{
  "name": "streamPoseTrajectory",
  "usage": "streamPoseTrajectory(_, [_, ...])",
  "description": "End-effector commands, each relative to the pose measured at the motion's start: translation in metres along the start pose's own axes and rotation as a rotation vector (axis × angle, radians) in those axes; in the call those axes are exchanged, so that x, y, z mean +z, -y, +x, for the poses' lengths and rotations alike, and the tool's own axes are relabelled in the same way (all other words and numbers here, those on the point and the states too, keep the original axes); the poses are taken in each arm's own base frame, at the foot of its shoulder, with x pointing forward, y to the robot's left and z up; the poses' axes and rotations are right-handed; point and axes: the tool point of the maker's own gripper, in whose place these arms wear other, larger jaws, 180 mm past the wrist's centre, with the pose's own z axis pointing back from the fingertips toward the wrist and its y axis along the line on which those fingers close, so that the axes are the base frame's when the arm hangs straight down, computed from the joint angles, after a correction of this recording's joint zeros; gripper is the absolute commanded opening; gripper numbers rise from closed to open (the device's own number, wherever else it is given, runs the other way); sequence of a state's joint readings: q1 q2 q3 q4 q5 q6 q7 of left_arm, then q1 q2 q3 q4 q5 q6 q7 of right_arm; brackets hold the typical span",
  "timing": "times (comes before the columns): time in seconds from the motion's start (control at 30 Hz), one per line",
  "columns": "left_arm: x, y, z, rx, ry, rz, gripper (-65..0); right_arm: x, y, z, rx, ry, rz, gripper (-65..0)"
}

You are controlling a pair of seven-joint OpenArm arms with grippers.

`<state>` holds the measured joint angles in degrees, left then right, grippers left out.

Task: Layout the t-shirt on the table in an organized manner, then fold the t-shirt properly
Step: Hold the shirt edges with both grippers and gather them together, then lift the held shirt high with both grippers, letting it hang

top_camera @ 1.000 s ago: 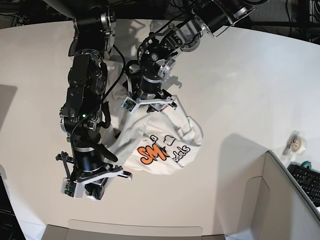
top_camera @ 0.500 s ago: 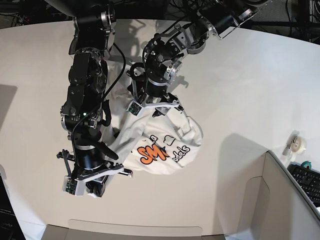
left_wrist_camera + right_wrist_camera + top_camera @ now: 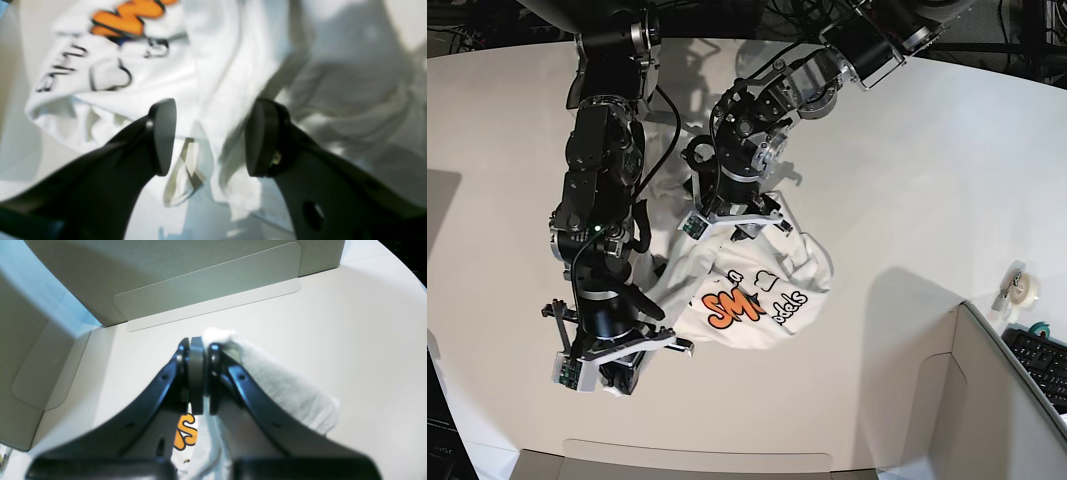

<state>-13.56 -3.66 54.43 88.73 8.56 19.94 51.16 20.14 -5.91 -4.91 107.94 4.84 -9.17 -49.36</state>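
Note:
The white t-shirt (image 3: 762, 290) lies crumpled mid-table (image 3: 927, 150), its orange print facing up. My left gripper (image 3: 737, 224) hovers low over the shirt's upper edge. In the left wrist view it (image 3: 210, 136) is open, with a raised fold of the shirt (image 3: 213, 76) between the pads and the orange letters beyond. My right gripper (image 3: 617, 375) sits near the table's front edge. In the right wrist view it (image 3: 197, 351) is shut on a bunched corner of the t-shirt (image 3: 273, 386), which trails back under the fingers.
A grey box-like bin (image 3: 992, 400) stands at the front right, and its low wall (image 3: 186, 276) runs just ahead of my right gripper. A tape roll (image 3: 1024, 288) and a keyboard (image 3: 1042, 362) lie beyond the bin at the right edge.
My left arm has moved its gripper a little sideways over the shirt's upper edge, jaws slightly narrower. The right gripper has stayed put, still clamped on the cloth.

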Motion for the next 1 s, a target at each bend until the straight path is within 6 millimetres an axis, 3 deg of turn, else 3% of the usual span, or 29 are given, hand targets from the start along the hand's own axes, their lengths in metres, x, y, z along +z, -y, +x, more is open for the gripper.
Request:
streamPoseTrajectory(0.0, [0.000, -0.008, 0.020, 0.001, 0.055, 0.029, -36.2, 0.002, -0.006, 0.023, 0.000, 0.076, 0.019, -65.0])
streamPoseTrajectory(0.33, [-0.002, -0.009, 0.022, -0.001, 0.076, 0.033, -37.8, 0.004, -0.007, 0.025, -0.001, 0.084, 0.020, -65.0])
streamPoseTrajectory(0.4, [-0.002, -0.010, 0.023, 0.000, 0.077, 0.035, -45.7, 0.004, -0.007, 0.025, -0.001, 0.084, 0.020, -65.0])
streamPoseTrajectory(0.5, [-0.003, -0.014, 0.026, 0.011, 0.093, 0.042, -64.9, 0.004, -0.007, 0.025, -0.001, 0.084, 0.020, -65.0])
streamPoseTrajectory(0.53, [-0.002, -0.017, 0.028, 0.018, 0.103, 0.047, -65.0, 0.004, -0.007, 0.025, -0.001, 0.084, 0.020, -65.0])
streamPoseTrajectory(0.63, [0.007, -0.031, 0.044, 0.056, 0.186, 0.071, -64.6, 0.004, -0.005, 0.026, 0.006, 0.085, 0.017, -65.0])
streamPoseTrajectory(0.83, [0.042, -0.094, 0.039, 0.124, 0.265, 0.200, -64.8, 0.002, -0.005, 0.031, 0.007, 0.094, 0.017, -65.0])
streamPoseTrajectory(0.97, [0.055, -0.119, 0.015, 0.134, 0.240, 0.249, -64.8, -0.004, -0.008, 0.036, 0.010, 0.093, 0.021, -65.0])
